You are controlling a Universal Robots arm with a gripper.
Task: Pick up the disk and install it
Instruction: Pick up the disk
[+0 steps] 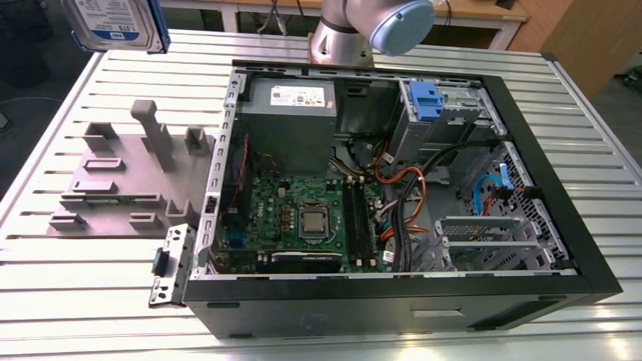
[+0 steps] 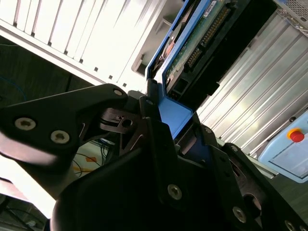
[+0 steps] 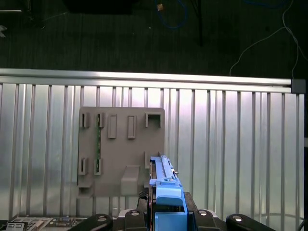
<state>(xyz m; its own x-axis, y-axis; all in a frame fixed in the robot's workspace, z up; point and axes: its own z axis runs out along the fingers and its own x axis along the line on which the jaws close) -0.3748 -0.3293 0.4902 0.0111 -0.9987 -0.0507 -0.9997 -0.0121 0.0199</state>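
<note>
Cables (image 1: 398,203) across open case (image 1: 401,295)

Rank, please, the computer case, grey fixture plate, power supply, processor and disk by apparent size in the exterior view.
1. computer case
2. grey fixture plate
3. power supply
4. processor
The disk: cut off at the picture's edge, perhaps nearer the camera; not ranked.

Disk (image 1: 110,22) over fixture (image 1: 110,188) (PC case (image 1: 351,301) beside).
</note>
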